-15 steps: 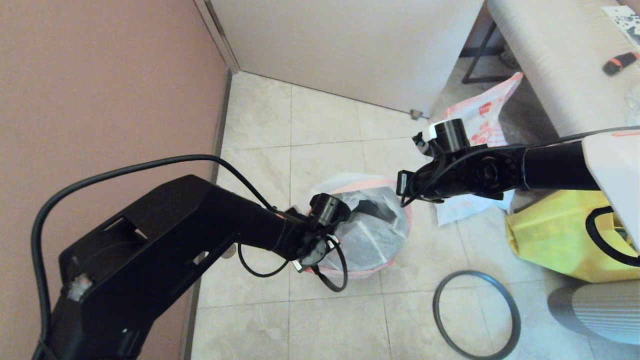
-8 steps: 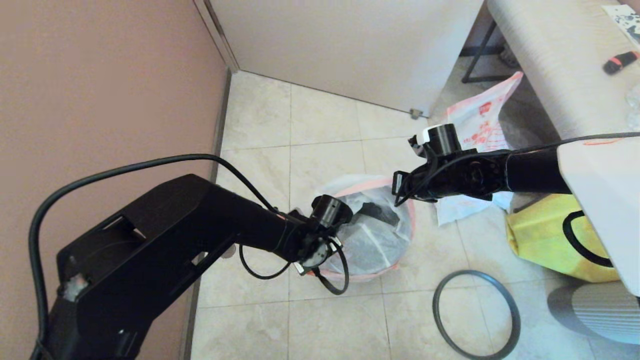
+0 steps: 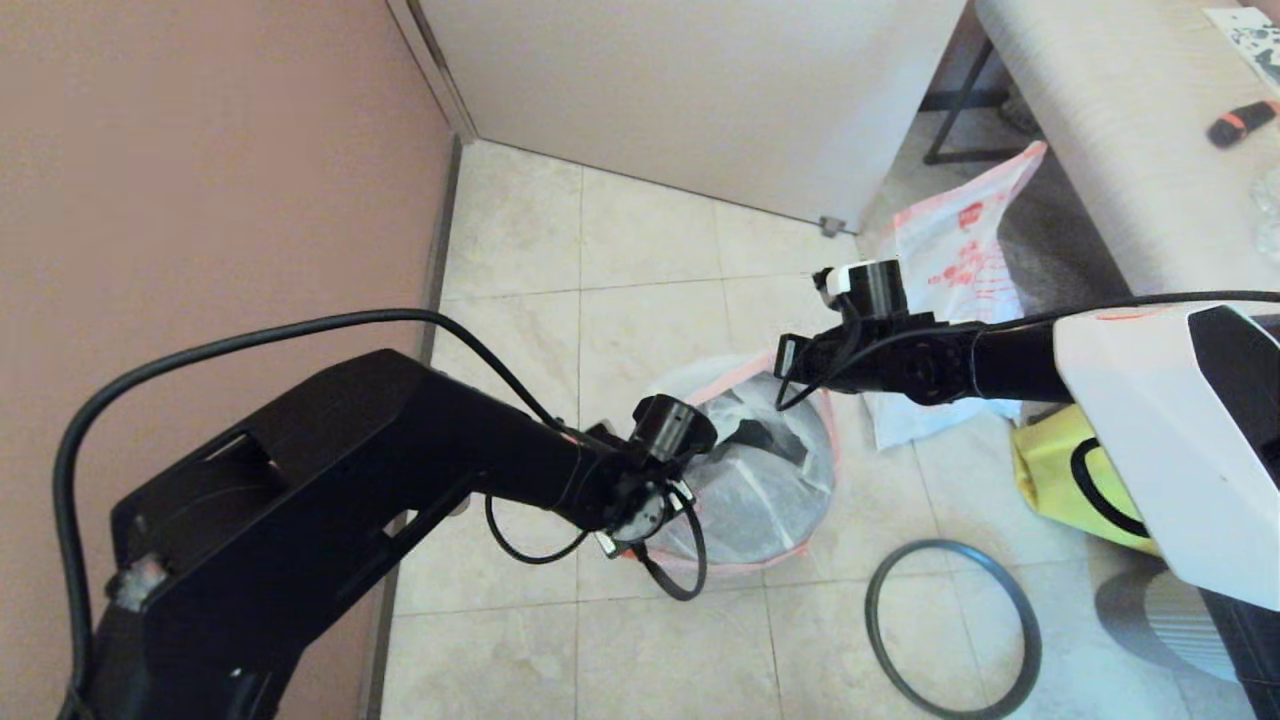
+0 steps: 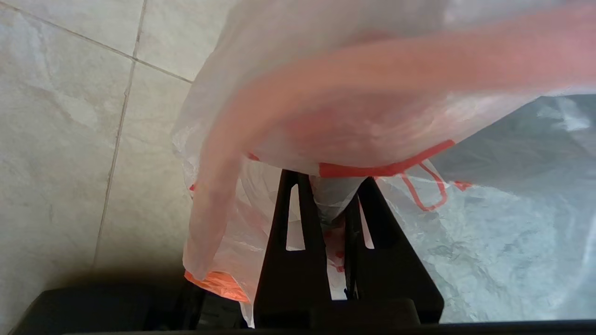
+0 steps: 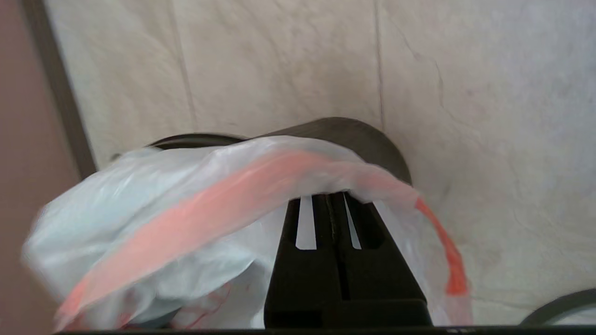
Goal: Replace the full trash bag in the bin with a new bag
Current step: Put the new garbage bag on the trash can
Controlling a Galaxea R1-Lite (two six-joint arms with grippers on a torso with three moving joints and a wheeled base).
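new bag (image 3: pixel 745 470) draped over bin (image 5: pixel 354 139) on floor, pink rim spread. left tool (image 4: pixel 333 204) pinching near-side rim; right tool (image 5: pixel 331 200) clamped on far-side rim. hoop (image 3: pixel 953 628) flat on floor beside bin. full trash bag (image 3: pixel 955 250) by desk (image 3: pixel 1110 130).

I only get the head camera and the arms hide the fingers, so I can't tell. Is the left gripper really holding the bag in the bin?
Observer: Yes. The left wrist view shows the left gripper shut on a fold of the bag.
Operator: And the other one?
Observer: The right gripper is shut too, with the bag's pink rim draped over its tips.
Operator: Is the bin right there?
Observer: Yes, the bin shows its dark wall just beyond that rim.
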